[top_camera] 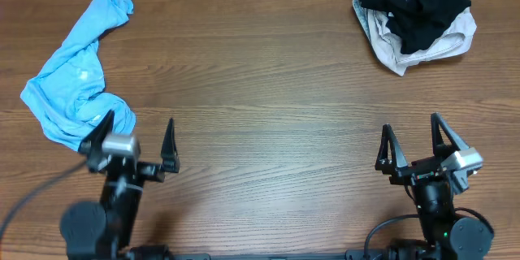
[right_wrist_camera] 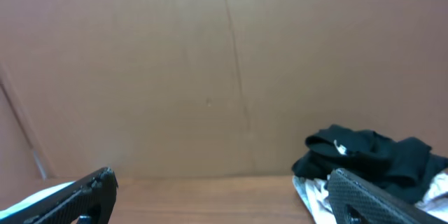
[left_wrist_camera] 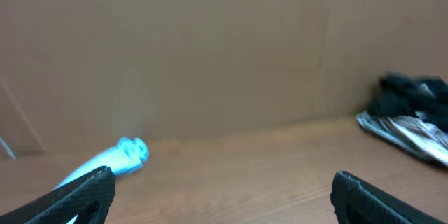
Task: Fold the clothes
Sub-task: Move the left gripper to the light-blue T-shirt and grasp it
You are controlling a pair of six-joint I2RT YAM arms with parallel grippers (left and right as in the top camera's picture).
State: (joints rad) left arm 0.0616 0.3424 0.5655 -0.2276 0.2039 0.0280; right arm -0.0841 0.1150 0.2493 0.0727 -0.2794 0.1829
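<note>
The light sky-blue T-shirt (top_camera: 77, 69) lies crumpled in a long bunch at the far left of the wooden table; a blurred part of it shows in the left wrist view (left_wrist_camera: 112, 162). My left gripper (top_camera: 138, 140) is open and empty at the front left, its left finger high above the table, not at the shirt. My right gripper (top_camera: 412, 140) is open and empty at the front right, far from the shirt. In both wrist views the jaws (left_wrist_camera: 222, 196) (right_wrist_camera: 224, 196) are spread wide with nothing between them.
A black garment (top_camera: 414, 0) lies on top of a beige/cream garment (top_camera: 431, 47) at the back right corner, also in the right wrist view (right_wrist_camera: 364, 157). A brown cardboard wall (left_wrist_camera: 224, 49) stands behind the table.
</note>
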